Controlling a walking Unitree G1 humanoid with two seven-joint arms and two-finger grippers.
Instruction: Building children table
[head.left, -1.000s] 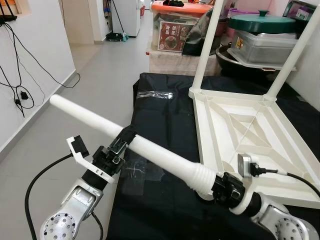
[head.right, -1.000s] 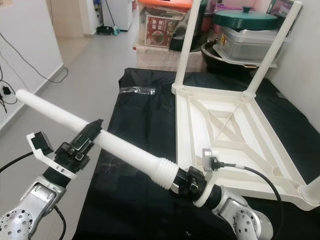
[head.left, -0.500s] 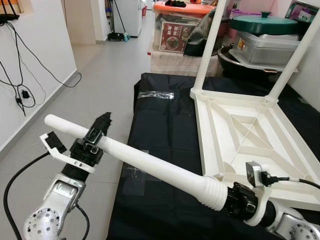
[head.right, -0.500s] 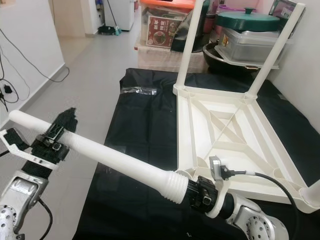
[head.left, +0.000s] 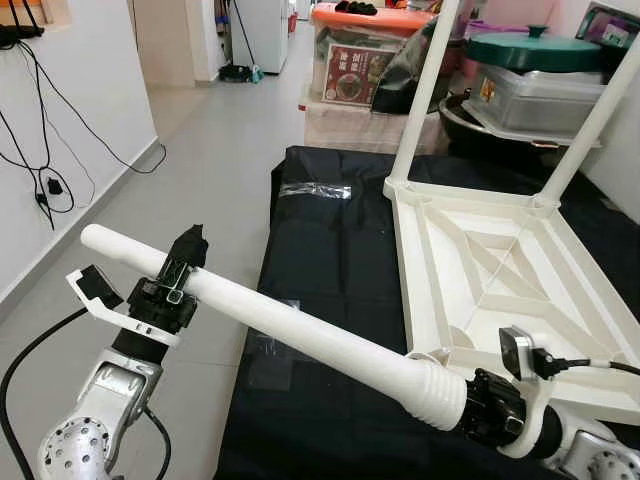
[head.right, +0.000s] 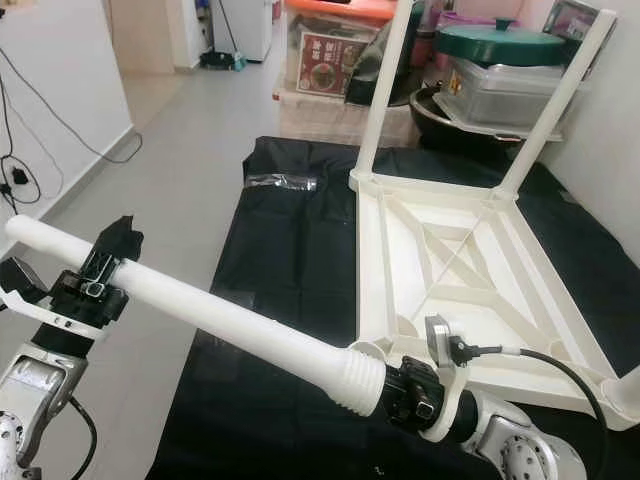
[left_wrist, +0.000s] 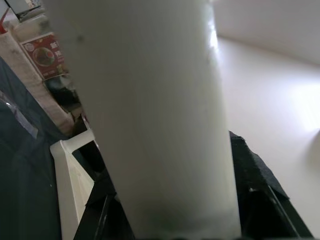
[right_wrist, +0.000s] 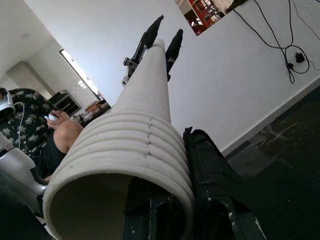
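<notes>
Low in front of the robot, the right gripper (head.left: 478, 415) is clamped on the ribbed, threaded end of a loose white table leg (head.left: 300, 335), held above the black cloth on the work table. The leg slants up and away to the robot's left, where the left gripper (head.left: 183, 268) has its black fingers closed around the shaft near the plain end. Just beyond, the upside-down white children's table top (head.left: 480, 265) lies on the cloth, ribbed underside showing, two fitted legs (head.left: 425, 90) standing upright at its far corners. Behind it sit storage boxes (head.left: 355, 65) and a green-lidded pot (head.left: 528, 50).
</notes>
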